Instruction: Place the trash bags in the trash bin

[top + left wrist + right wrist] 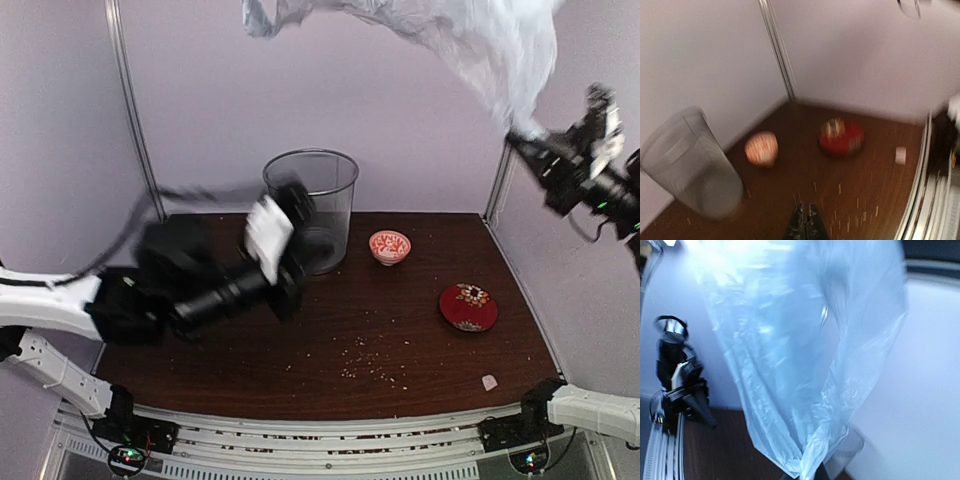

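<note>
The pale blue-grey trash bag (470, 40) billows high across the top of the top view, pinched at one corner by my right gripper (527, 138), raised at the far right. In the right wrist view the bag (800, 350) fills the frame, gathered into the gripper (807, 475) at the bottom edge. The grey wire-mesh trash bin (315, 205) stands upright at the back of the table; it also shows in the left wrist view (687, 162). My left gripper (295, 205), blurred, is shut and empty in front of the bin; its shut fingertips (801, 220) point roughly level.
A small red-patterned bowl (389, 246) stands right of the bin. A flat red round dish (468, 306) lies at the right. A small pale scrap (489, 381) lies near the front right corner. Crumbs (375, 362) are scattered over the brown table.
</note>
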Controlling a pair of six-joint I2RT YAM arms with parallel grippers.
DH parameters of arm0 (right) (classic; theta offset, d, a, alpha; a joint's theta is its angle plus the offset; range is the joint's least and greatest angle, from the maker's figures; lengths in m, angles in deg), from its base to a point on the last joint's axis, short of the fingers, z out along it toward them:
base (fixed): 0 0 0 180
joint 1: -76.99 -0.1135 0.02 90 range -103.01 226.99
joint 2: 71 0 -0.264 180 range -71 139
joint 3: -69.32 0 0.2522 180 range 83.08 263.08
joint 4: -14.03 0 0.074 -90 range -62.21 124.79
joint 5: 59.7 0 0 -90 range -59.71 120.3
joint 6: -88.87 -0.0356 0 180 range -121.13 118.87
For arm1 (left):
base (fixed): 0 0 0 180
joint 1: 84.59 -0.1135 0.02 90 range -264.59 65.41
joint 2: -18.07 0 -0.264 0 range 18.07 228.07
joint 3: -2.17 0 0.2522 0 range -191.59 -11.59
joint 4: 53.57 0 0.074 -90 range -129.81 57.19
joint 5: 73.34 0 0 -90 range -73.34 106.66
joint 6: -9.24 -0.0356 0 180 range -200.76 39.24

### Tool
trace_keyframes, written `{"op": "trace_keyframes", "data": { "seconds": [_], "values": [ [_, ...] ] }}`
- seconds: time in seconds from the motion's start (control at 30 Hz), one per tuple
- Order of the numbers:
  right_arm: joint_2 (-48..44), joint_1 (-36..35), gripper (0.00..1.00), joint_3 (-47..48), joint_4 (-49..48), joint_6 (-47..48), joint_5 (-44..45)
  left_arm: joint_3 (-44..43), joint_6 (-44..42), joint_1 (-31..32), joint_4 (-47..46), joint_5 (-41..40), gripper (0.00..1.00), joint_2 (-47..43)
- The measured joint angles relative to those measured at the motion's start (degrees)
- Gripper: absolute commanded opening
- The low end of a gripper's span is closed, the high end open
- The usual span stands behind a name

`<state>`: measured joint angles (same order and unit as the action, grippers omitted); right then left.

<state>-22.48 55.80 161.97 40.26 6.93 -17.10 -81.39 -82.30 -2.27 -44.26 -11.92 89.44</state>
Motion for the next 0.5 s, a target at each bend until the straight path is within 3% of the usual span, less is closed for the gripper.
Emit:
{"op": "trace_keyframes", "data": {
  "seconds": [0.1,0.2,0.3,0.4,0.5],
  "values": [
    [1.1,-1.0,0.00,-23.2,7.7,10.8,6.7,19.1,7.3,1.0,4.5,0.0,0.00,10.9],
    [10.0,-1.0,0.00,-36.3,20.9,16.9,10.5,29.6,13.4,5.1,15.6,0.7,0.00,18.0],
    [2.9,-1.6,0.00,-37.9,29.4,19.9,10.2,29.9,16.3,6.5,16.9,0.7,0.00,12.5],
    [-4.3,-1.8,0.00,-32.3,29.9,22.1,7.9,27.3,17.5,6.4,10.3,-0.4,0.00,5.2],
    [-3.7,-1.8,0.00,-29.1,30.3,24.9,5.2,25.8,18.2,6.3,5.0,-2.2,0.00,2.2]
  ]
}}
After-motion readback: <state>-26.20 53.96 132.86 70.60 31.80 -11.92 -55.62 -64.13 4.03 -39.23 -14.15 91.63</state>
